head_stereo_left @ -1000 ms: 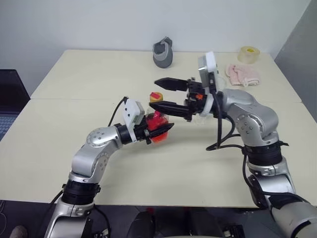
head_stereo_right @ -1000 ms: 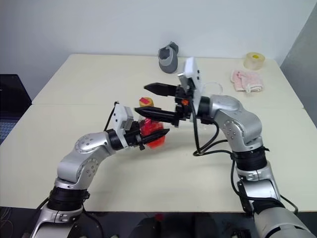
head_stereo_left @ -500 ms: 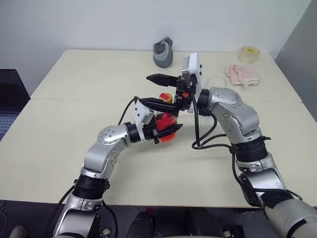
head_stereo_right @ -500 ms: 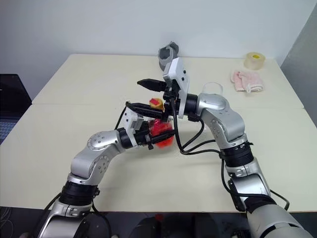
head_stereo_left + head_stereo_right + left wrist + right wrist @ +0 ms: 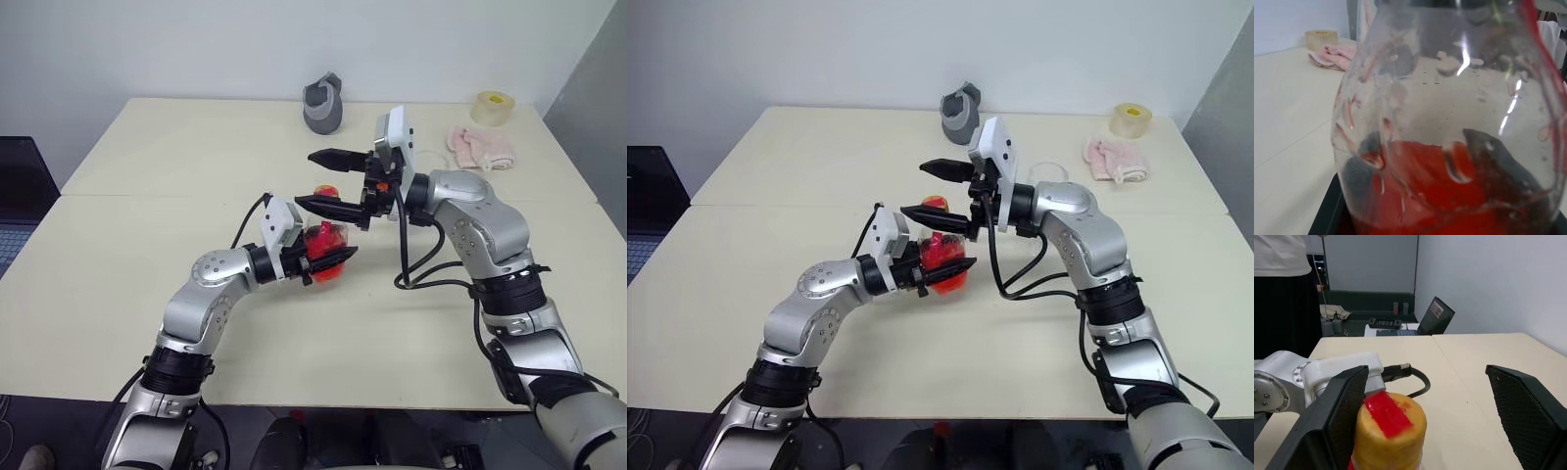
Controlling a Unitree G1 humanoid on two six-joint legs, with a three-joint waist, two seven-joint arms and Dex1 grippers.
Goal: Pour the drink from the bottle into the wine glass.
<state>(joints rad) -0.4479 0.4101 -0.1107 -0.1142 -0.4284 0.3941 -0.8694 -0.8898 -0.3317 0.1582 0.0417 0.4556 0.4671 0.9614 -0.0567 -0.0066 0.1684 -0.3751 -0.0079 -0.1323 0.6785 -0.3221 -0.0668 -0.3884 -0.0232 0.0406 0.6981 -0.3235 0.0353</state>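
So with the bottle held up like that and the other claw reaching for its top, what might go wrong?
1. The right tool is open around the yellow cap; if it closes off-centre it could slip or knock the bottle.
2. The left tool holds the bottle by its rounded body; twisting the cap may turn the bottle in that grip.
3. Once open, the red drink could spill onto the table.

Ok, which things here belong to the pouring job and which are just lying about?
Job in hand: bottle, held in the left gripper; red drink inside it; yellow stopper on its mouth, between the open jaws of the right gripper; wine glass, beyond that gripper.

Lying about: grey cup-shaped object, tape roll, pink cloth, all near the far edge of the table.
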